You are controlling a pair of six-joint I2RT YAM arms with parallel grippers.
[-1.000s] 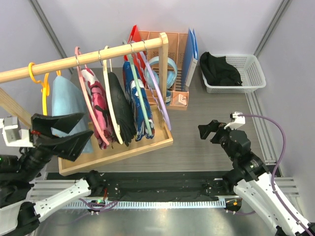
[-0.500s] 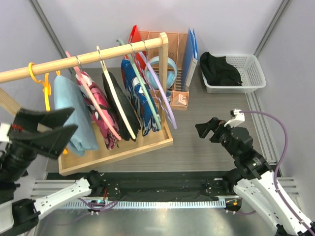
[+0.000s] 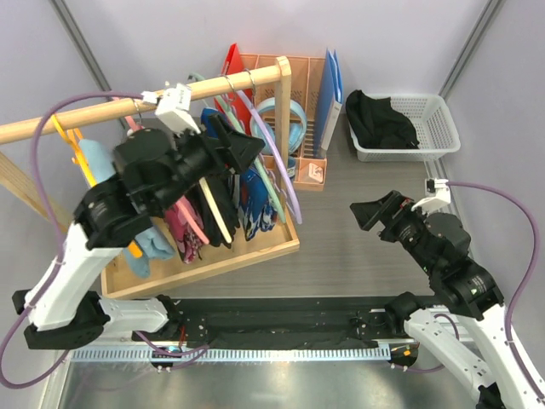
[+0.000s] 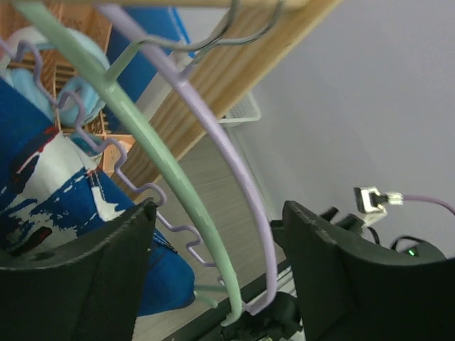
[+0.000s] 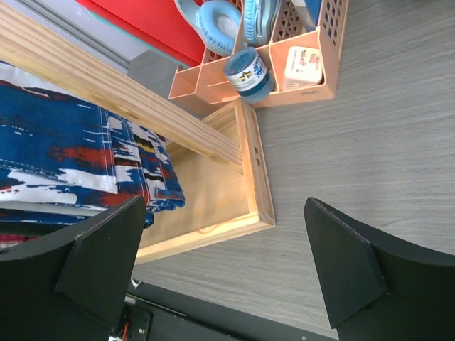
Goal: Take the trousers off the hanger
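The left gripper (image 4: 217, 213) is standing open just under the wooden rail (image 3: 264, 72), with the green hanger (image 4: 142, 135) and the purple hanger (image 4: 227, 156) passing between its 2 fingers, unclamped. The blue printed trousers (image 4: 43, 163) are hanging under the rail beside the green hanger, and the black trousers (image 3: 207, 213) are next along it. Both are looking soft, light and limp, so I would be pinching the folded cloth just under its hanger bar. The right gripper (image 5: 226, 206) is waiting open and empty, well apart from the rail.

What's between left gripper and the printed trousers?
Purple hanger and green hanger both cross the mouth of the open left gripper; the printed trousers hang just past the green one.
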